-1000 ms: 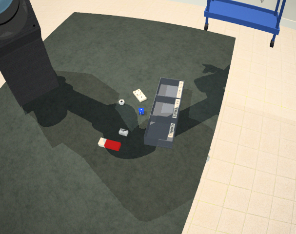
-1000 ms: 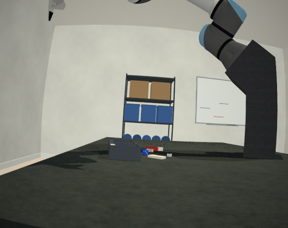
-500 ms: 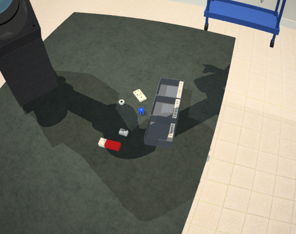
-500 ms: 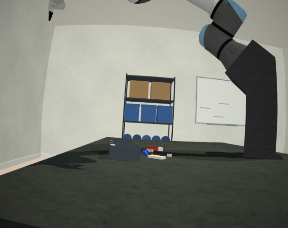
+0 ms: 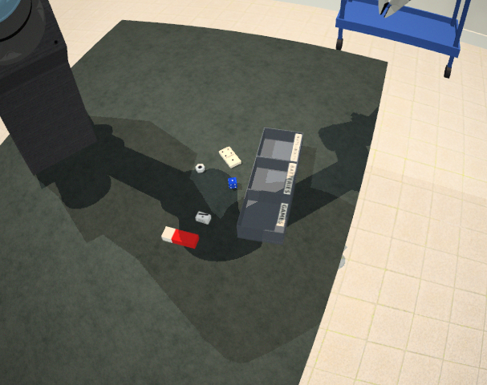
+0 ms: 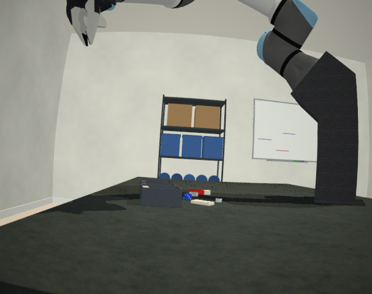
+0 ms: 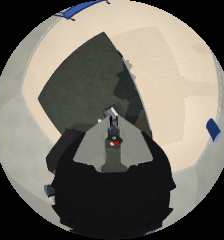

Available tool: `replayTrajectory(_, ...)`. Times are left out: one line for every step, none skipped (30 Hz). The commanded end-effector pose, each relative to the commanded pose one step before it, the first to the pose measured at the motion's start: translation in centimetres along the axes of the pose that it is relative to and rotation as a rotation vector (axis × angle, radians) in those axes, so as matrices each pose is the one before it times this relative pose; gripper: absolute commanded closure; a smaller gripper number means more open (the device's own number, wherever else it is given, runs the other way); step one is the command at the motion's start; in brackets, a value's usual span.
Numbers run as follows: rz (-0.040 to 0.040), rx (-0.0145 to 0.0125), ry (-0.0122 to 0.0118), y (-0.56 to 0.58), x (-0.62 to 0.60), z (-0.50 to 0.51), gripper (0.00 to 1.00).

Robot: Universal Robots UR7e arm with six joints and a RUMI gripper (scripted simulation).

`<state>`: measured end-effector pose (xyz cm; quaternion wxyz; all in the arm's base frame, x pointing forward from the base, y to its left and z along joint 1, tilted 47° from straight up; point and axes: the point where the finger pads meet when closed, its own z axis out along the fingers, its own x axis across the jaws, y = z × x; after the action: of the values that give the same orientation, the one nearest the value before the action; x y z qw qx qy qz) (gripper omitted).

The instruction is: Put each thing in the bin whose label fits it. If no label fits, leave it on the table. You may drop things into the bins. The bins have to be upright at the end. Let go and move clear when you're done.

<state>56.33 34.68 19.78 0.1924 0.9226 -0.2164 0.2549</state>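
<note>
Grey jaws of the pincer (image 6: pixel 88 39) are clenched almost tip to tip, with nothing between them. It hangs high above the dark table (image 5: pixel 193 310), touching none of the things. In the wrist view the two fingers meet in a narrow wedge over the distant items. On the table lies a row of three bins (image 5: pixel 257 224), upright, labels along one wall. Beside it sit a cream domino (image 5: pixel 229 156), a blue die (image 5: pixel 232 183), a white nut (image 5: pixel 200 168), a small grey block (image 5: pixel 202 217) and a red-and-white block (image 5: pixel 180 237).
</note>
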Motion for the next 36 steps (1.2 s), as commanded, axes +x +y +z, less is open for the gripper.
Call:
replayTrajectory(-0.00234, 0.01167, 0.00412, -0.937, 1.149, 4.727, 0.96)
replayTrajectory(0.0, 0.00003, -0.00002, -0.067, 0.154, 0.734, 0.96)
replayTrajectory(0.0, 0.0, 0.0, 0.0, 0.0, 0.0, 0.96)
replayTrajectory(0.0, 0.0, 0.0, 0.0, 0.0, 0.0, 0.96)
replayTrajectory(0.0, 0.00001, -0.00003, -0.223, 0.383, 1.695, 0.96)
replayTrajectory(0.0, 0.00003, -0.00002, -0.081, 0.176, 0.809, 0.96)
replayTrajectory(0.0, 0.00003, -0.00002, -0.08, 0.176, 0.809, 0.96)
replayTrajectory(0.0, 0.00003, -0.00002, -0.055, 0.141, 0.666, 0.96)
replayTrajectory(0.0, 0.00002, -0.00001, -0.061, 0.135, 0.613, 0.96)
replayTrajectory(0.0, -0.00001, 0.0, -0.029, 0.038, 0.155, 0.96)
replayTrajectory(0.0, 0.0, 0.0, -0.001, 0.001, 0.0, 0.96)
replayTrajectory(0.0, 0.0, 0.0, -0.001, 0.001, 0.0, 0.96)
replayTrajectory(0.00031, 0.00034, 0.00026, -0.013, 0.027, -0.018, 0.96)
replayTrajectory(0.00147, 0.00158, 0.00122, -0.056, 0.123, -0.086, 0.96)
replayTrajectory(0.0511, 0.00965, 0.00608, 0.913, -0.208, 0.003, 0.96)
replayTrajectory(0.03424, -0.01177, -0.01693, 0.786, 0.107, 0.258, 0.96)
replayTrajectory(0.0, -0.00001, 0.00001, 0.778, 0.137, 0.263, 0.96)
replayTrajectory(0.0, -0.00001, 0.00001, 0.743, 0.131, 0.252, 0.96)
replayTrajectory(0.0, 0.0, 0.0, 0.0, 0.0, 0.0, 0.96)
replayTrajectory(0.0, 0.0, 0.0, 0.0, 0.0, 0.0, 0.96)
replayTrajectory(0.0, 0.0, 0.0, 0.0, 0.0, 0.0, 0.96)
replayTrajectory(0.0492, 0.00884, -0.00111, 0.735, 0.161, 0.358, 0.96)
replayTrajectory(0.0329, 0.00591, -0.00074, 0.729, 0.198, 0.35, 0.96)
replayTrajectory(0.0, -0.00001, 0.00001, 0.724, 0.221, 0.346, 0.96)
replayTrajectory(0.0, 0.0, 0.00001, 0.317, 0.097, 0.151, 0.96)
replayTrajectory(0.0, 0.0, 0.0, 0.0, 0.0, 0.0, 0.96)
replayTrajectory(0.0, 0.0, 0.0, 0.0, 0.0, 0.001, 0.96)
replayTrajectory(-0.00016, 0.0, 0.0, 0.0, 0.0, 0.001, 0.96)
replayTrajectory(0.04935, 0.00892, -0.00011, 0.752, 0.173, 0.314, 0.96)
replayTrajectory(0.0324, 0.00588, -0.00007, 0.745, 0.209, 0.307, 0.96)
replayTrajectory(0.0, -0.00001, 0.00002, 0.74, 0.233, 0.303, 0.96)
replayTrajectory(0.0, 0.0, 0.00001, 0.318, 0.1, 0.13, 0.96)
replayTrajectory(0.0, 0.0, 0.0, 0.0, 0.0, 0.001, 0.96)
replayTrajectory(0.0, 0.0, 0.0, 0.0, 0.0, 0.001, 0.96)
replayTrajectory(-0.00071, 0.0, 0.0, 0.0, -0.001, 0.001, 0.96)
replayTrajectory(0.04986, 0.00909, 0.0009, 0.767, 0.186, 0.269, 0.96)
